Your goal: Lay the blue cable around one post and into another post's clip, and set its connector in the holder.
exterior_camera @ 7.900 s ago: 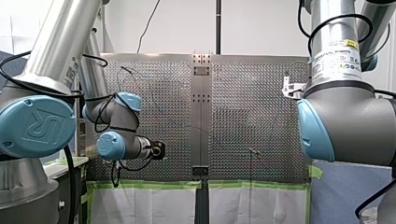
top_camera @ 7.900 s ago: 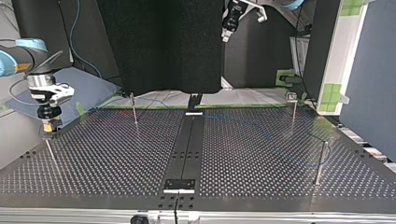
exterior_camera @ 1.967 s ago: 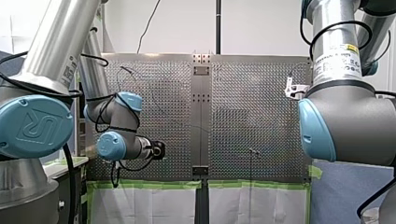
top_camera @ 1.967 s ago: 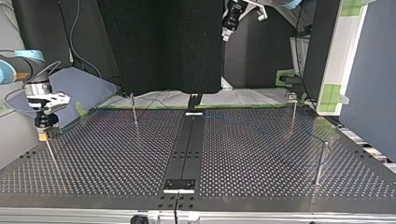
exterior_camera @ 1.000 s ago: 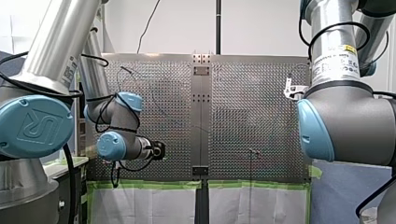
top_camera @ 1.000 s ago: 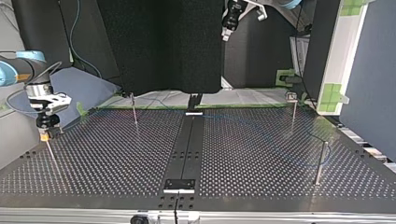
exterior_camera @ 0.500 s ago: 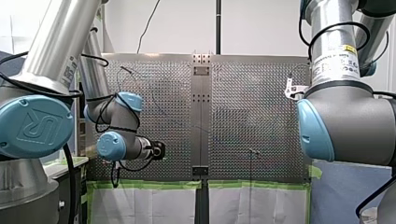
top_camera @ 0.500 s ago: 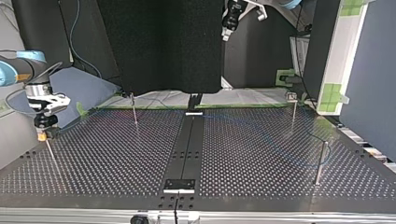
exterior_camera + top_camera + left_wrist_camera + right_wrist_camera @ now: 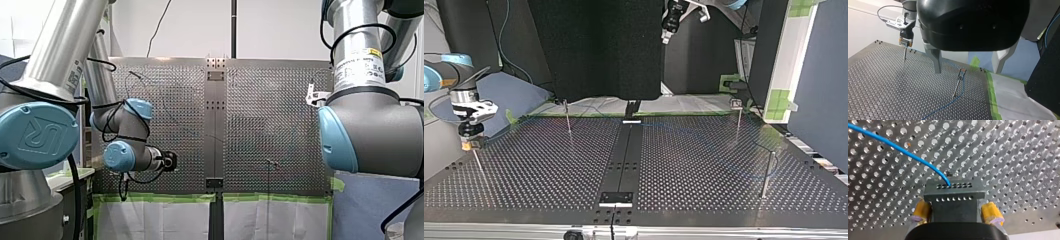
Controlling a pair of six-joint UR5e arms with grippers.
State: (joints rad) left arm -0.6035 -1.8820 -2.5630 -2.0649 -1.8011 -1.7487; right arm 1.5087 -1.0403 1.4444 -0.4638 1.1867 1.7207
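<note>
Perforated steel tabletop carries the thin blue cable. Its grey slotted connector block sits at the top of 1 slim metal post, clamped between the yellow pads of my right hand. My left hand hangs with fingers apart, far from that post.

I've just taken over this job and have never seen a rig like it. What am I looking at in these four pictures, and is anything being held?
Two robot arms work over a perforated metal table. The front view looks from behind them; the top view faces them across the table, so their sides swap there. The other two pictures come from cameras on each wrist. Thin posts stand on the table; a blue cable runs up into the clip on the clip post. My right gripper, with yellow pads, holds the grey connector on the cable's end, above a thin post at the top view's left. My left gripper hangs high, open and empty.
</note>
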